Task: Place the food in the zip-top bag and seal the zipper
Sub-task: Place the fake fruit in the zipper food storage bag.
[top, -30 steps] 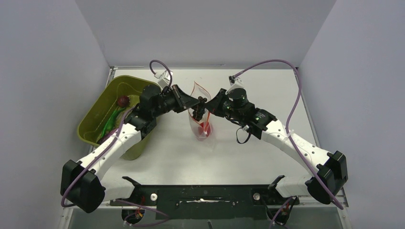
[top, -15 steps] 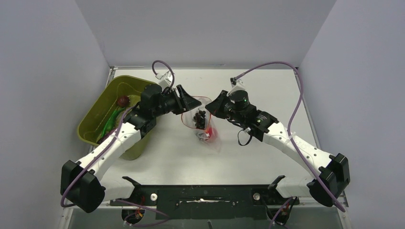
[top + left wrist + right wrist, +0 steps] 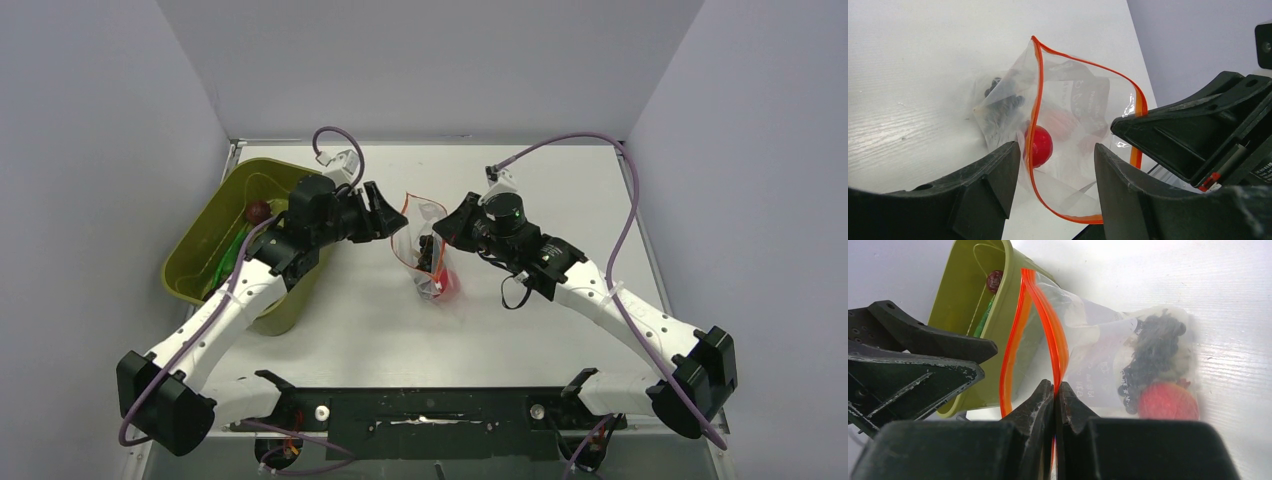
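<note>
The zip-top bag point(image 3: 424, 250) is held up at mid-table with its mouth gaping toward the left. My right gripper point(image 3: 1054, 390) is shut on the orange-red zipper point(image 3: 1057, 337) at the mouth's right side. Inside the bag lie a dark grape bunch point(image 3: 1153, 347) and a red round piece point(image 3: 1168, 401). My left gripper point(image 3: 1055, 172) is open. The near rim of the zipper point(image 3: 1034, 85) curves through the gap between its fingers without being pinched. From above, the left gripper point(image 3: 385, 222) sits just left of the bag mouth and the right gripper point(image 3: 447, 233) just right of it.
An olive-green tub point(image 3: 205, 240) stands at the left, under my left forearm. It holds a dark red-brown round piece point(image 3: 258, 211) and a green piece point(image 3: 232, 255). The tub's corner point(image 3: 998, 315) stands well to the left of the bag mouth. Grey walls enclose the table.
My left gripper was shut over the bag mouth with the grape bunch. It has opened, the bunch now lies in the bag, and the gripper has drawn back leftward. The right gripper keeps its hold.
</note>
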Tool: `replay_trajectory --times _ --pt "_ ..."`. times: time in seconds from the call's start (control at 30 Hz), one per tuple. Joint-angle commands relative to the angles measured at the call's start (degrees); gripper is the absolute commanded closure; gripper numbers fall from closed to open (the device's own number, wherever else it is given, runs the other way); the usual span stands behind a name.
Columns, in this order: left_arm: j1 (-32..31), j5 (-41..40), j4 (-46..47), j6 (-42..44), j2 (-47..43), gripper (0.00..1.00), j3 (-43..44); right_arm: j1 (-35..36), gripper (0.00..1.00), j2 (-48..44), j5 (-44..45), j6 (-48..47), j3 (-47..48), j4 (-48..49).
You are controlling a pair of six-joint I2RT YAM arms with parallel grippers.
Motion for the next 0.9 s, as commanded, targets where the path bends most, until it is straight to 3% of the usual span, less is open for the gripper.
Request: replay_trajectory --times 0.0,0.13,0.27,0.5,0.87 --pt "0.1 -0.9 -0.4 2.2 0.2 0.45 0.9 0.2 1.0 -2.3 0.9 -0.6 0.0 3.4" --pt "0.0 -0.5 -0.3 2.4 2.6 0.45 1.2 0.2 1.0 -2.4 0.7 -0.7 -0.2 3.3" --pt "0.0 0.8 1.9 1.7 3.8 0.52 1.4 0.0 1.0 -2.8 0.5 -1.0 -0.7 2.8" --pt "0.0 1.7 4.3 1.3 4.3 1.0 3.0 -0.3 1.0 -4.0 1.1 -2.4 -1.1 1.7" --pt "0.0 11.0 21.2 -5.1 2.7 1.0 0.4 -0.5 1.0 -11.2 6.9 -7.2 0.6 -7.7"
